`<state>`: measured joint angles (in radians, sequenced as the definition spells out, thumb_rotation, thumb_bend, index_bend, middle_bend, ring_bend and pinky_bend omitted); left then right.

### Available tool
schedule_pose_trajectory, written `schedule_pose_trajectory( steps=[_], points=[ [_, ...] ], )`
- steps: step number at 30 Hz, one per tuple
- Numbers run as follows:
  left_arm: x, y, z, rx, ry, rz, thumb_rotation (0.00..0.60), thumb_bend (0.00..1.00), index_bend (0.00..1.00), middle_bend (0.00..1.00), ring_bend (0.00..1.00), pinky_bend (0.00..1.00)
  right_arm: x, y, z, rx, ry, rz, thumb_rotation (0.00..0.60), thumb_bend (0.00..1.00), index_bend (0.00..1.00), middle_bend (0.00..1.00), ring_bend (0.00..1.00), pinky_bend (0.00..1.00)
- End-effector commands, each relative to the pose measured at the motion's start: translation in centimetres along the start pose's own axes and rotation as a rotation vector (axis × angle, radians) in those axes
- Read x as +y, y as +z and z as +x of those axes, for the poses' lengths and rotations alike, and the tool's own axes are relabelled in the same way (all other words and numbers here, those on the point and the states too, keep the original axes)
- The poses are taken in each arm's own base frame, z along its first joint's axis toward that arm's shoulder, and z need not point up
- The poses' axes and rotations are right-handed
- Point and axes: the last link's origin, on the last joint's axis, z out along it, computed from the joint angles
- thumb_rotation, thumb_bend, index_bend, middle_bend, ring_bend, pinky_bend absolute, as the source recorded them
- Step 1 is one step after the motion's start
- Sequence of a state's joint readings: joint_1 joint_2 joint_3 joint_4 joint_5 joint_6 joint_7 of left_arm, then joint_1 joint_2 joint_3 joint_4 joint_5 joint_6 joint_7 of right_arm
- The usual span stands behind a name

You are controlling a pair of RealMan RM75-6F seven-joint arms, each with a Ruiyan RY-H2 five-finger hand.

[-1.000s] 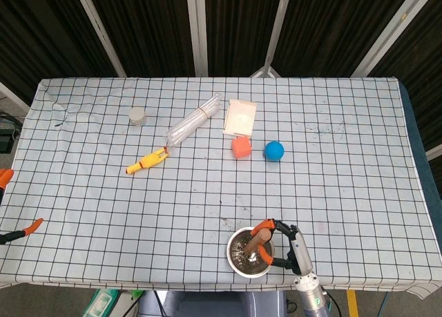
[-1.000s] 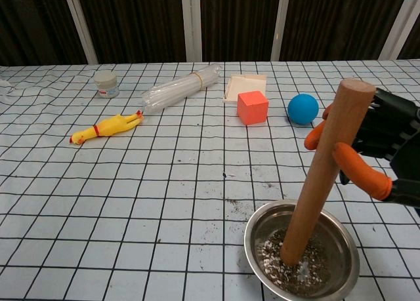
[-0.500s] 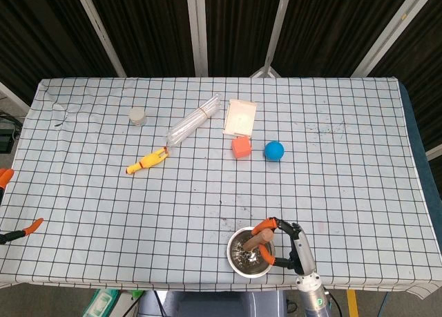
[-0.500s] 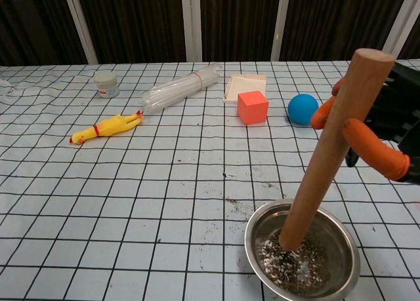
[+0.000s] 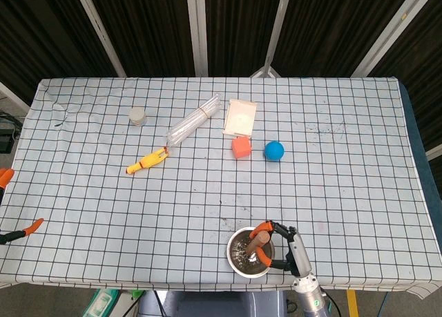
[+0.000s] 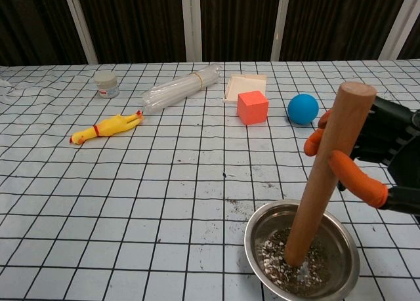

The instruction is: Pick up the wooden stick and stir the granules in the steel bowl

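Observation:
My right hand (image 6: 377, 147) (image 5: 284, 244), black with orange fingertips, grips a thick wooden stick (image 6: 323, 175) (image 5: 260, 243) near its top. The stick leans a little to the right, and its lower end stands in the dark and white granules (image 6: 295, 269) inside the steel bowl (image 6: 259, 231) (image 5: 233, 256) near the table's front edge. Loose granules lie scattered on the cloth just left of the bowl. My left hand (image 5: 15, 234) shows only as orange fingertips at the far left edge of the head view, holding nothing that I can see.
Further back lie a yellow rubber chicken (image 6: 105, 127), a clear plastic tube bundle (image 6: 180, 88), a small jar (image 6: 105, 83), a shallow white box (image 6: 245, 86), an orange cube (image 6: 252, 107) and a blue ball (image 6: 302, 108). The checkered cloth (image 6: 131, 202) covers the table.
The stick's top swung right and back half a second ago, then returned left and lower. Its lower end shifted within the bowl's granules.

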<state>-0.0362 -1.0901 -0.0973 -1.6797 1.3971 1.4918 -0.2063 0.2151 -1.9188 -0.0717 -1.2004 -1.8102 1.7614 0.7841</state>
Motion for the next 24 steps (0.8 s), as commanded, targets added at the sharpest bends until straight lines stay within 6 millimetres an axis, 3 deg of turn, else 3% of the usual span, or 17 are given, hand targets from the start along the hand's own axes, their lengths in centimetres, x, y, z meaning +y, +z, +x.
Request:
schedule_pose_trajectory(
  steps=[1, 6, 12, 19, 24],
  points=[
    [0.0, 0.0, 0.0, 0.0, -0.001, 0.001, 0.6, 0.12, 0.0, 0.0, 0.0, 0.0, 0.0, 0.0, 0.0, 0.001, -0.001, 0.003, 0.6, 0.78, 0.9, 0.68, 0.65, 0.66],
    [0.0, 0.0, 0.1, 0.002, -0.005, 0.001, 0.6, 0.12, 0.0, 0.0, 0.0, 0.0, -0.7, 0.4, 0.4, 0.016, 0.005, 0.028, 0.6, 0.78, 0.9, 0.68, 0.65, 0.66],
    [0.0, 0.0, 0.1, 0.004, -0.008, -0.001, 0.6, 0.12, 0.0, 0.0, 0.0, 0.0, -3.3, 2.1, 1.5, 0.039, -0.017, 0.114, 0.6, 0.78, 0.91, 0.69, 0.66, 0.66],
    [0.0, 0.0, 0.2, 0.006, -0.014, -0.003, 0.6, 0.12, 0.0, 0.0, 0.0, 0.0, -6.7, 5.6, 4.7, 0.07, -0.145, 0.166, 0.6, 0.78, 0.91, 0.69, 0.66, 0.66],
    [0.0, 0.0, 0.2, 0.004, -0.016, -0.005, 0.6, 0.12, 0.0, 0.0, 0.0, 0.0, -7.6, 8.2, 7.5, 0.11, -0.278, 0.164, 0.6, 0.78, 0.91, 0.69, 0.66, 0.66]
  ],
)
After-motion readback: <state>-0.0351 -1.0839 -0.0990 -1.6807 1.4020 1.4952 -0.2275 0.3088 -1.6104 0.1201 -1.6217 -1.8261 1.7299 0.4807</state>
